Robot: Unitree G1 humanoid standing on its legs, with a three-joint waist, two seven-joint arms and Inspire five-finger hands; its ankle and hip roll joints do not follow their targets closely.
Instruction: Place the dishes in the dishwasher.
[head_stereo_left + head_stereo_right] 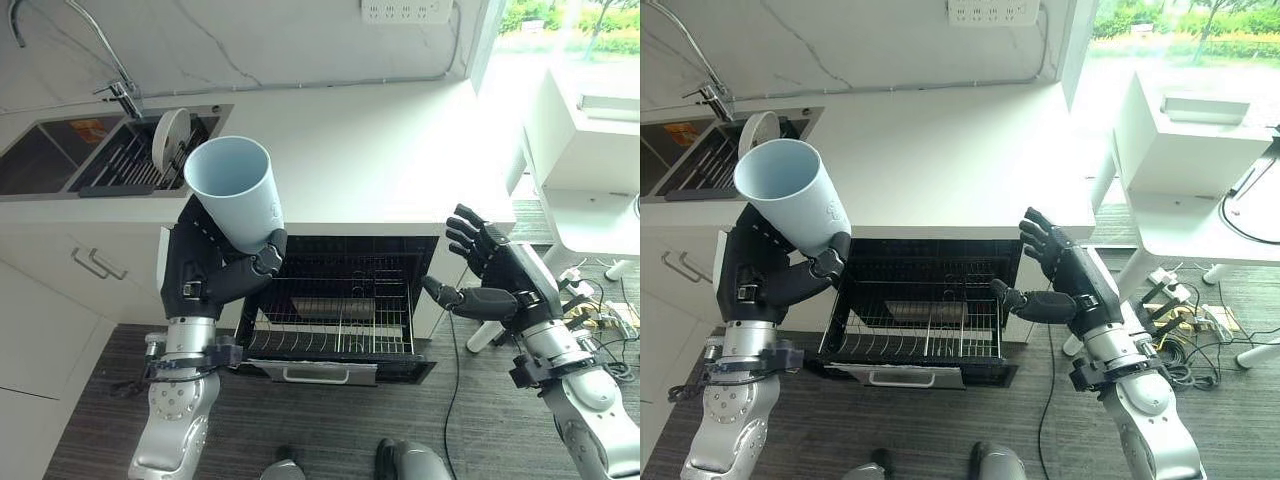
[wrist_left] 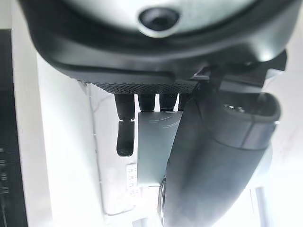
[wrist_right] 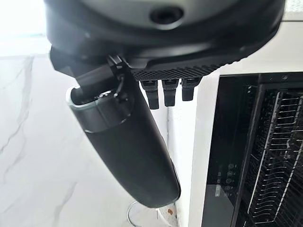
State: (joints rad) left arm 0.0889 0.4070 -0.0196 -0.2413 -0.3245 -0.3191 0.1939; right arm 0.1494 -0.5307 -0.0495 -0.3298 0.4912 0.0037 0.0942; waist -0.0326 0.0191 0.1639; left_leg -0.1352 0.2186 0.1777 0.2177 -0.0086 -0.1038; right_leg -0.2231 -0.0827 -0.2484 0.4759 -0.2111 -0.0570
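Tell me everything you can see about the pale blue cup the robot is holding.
The pale blue cup is a plain, handleless tumbler, seemingly plastic, tapering toward its base. It is tilted, open mouth facing up and toward the sink side, and looks empty. The left hand grips its lower part, holding it in the air above the pulled-out dishwasher rack.

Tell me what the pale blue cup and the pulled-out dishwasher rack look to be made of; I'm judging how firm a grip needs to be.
The cup, held tilted in the left robot hand, looks like matte plastic: even pale blue, thin rim, no glaze shine, though glazeless ceramic can't be ruled out. The rack looks like metal wire, thin light-grey rods in a grid with upright tines, possibly coated.
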